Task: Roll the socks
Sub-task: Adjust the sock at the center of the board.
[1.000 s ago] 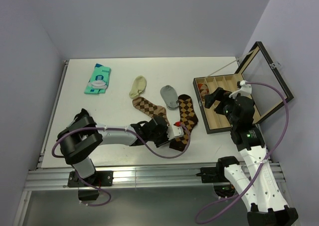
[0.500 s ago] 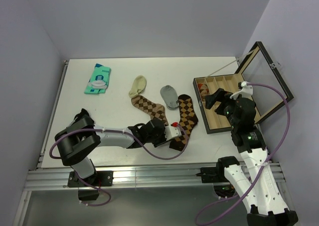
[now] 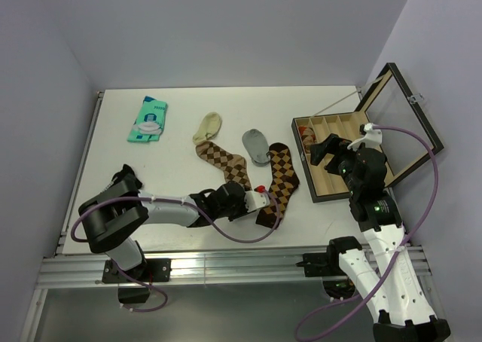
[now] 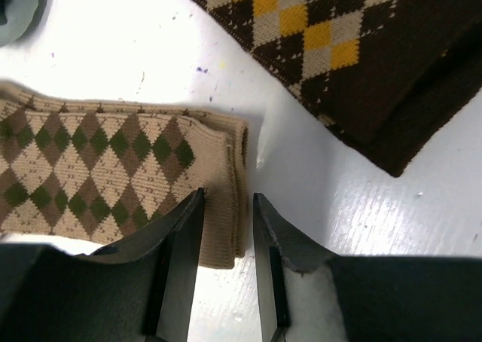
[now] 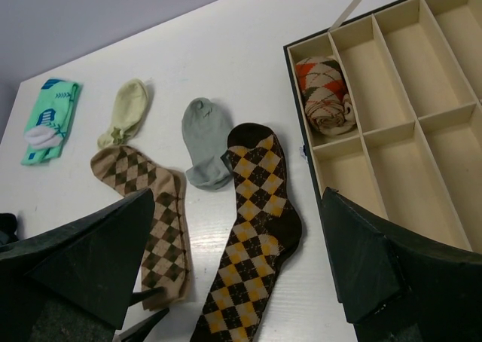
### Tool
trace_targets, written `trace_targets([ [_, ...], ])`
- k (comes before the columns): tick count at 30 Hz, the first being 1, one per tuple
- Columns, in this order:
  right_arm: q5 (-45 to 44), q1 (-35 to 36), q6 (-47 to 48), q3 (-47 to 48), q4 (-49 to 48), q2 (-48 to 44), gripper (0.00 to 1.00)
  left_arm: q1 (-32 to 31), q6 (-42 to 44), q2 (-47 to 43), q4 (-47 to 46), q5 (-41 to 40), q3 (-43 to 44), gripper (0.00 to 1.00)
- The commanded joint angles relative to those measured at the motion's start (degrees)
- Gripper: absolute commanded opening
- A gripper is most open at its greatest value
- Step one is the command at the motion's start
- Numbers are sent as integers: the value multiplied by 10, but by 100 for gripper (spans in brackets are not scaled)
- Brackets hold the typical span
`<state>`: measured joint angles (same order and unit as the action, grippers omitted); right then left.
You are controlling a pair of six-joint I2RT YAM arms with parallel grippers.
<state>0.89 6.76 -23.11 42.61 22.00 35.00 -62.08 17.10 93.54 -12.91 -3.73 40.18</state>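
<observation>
Top view: over the last second the left gripper [image 3: 252, 195] has backed off to the left, towards its own base. It lies low on the table [image 3: 135, 169]. The tan argyle sock [image 3: 224, 161] has slid a little up and left, so its toe end now sits just beside the cream ankle sock [image 3: 208, 128], and more of its cuff shows. The dark-brown argyle socks [image 3: 280, 178] have not moved. They lie just right of the left gripper, with the cuff end near it and the toe end beside the grey ankle sock [image 3: 256, 145]. The right gripper [image 3: 325, 148] is unchanged, up over the left side of the open box [image 3: 339, 125] and to the right of the dark socks. Folded green socks [image 3: 148, 120] lie far left.

Left wrist view: we see the jaws a narrow gap apart, clamping nothing. The tan sock's cuff edge runs through that gap. The left finger is over the sock and the right finger is over bare table. The dark-brown socks fill the upper right, apart from both fingers, with white table between them and the tan cuff.

Right wrist view: the jaws are spread wide with nothing held. The dark-brown socks lie flat on the table below and between the fingers, touching neither. The tan sock lies to their left. A rolled argyle sock [image 5: 325, 93] sits in a left compartment of the box.
</observation>
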Motion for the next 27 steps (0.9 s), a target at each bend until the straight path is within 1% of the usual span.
trace_targets([
  [1,-6,2,6,-7,-7,-6,99,-5,12,-24,-38,-28,-12,39],
  [3,-6,2,6,-9,-8,-6,99,-6,19,-30,-49,-37,-19,40],
  [7,-6,2,6,-10,-10,-4,99,-6,25,-27,-43,-31,-14,41],
  [9,-4,2,6,-11,-12,-3,99,-6,25,-13,-40,-30,-9,45],
  [17,-8,2,11,-12,-7,-7,99,-6,19,23,-9,5,12,41],
  [20,-7,2,10,-12,-6,-7,99,-4,21,23,4,26,15,33],
  [21,-7,2,10,-11,-6,-8,99,-2,22,20,10,32,16,27],
  [23,-4,2,9,-13,-7,-9,98,0,21,15,26,51,17,21],
  [24,-3,2,9,-12,-9,-9,98,2,22,12,31,60,19,13],
  [27,4,2,9,-12,-11,-7,96,6,27,-4,63,90,29,5],
])
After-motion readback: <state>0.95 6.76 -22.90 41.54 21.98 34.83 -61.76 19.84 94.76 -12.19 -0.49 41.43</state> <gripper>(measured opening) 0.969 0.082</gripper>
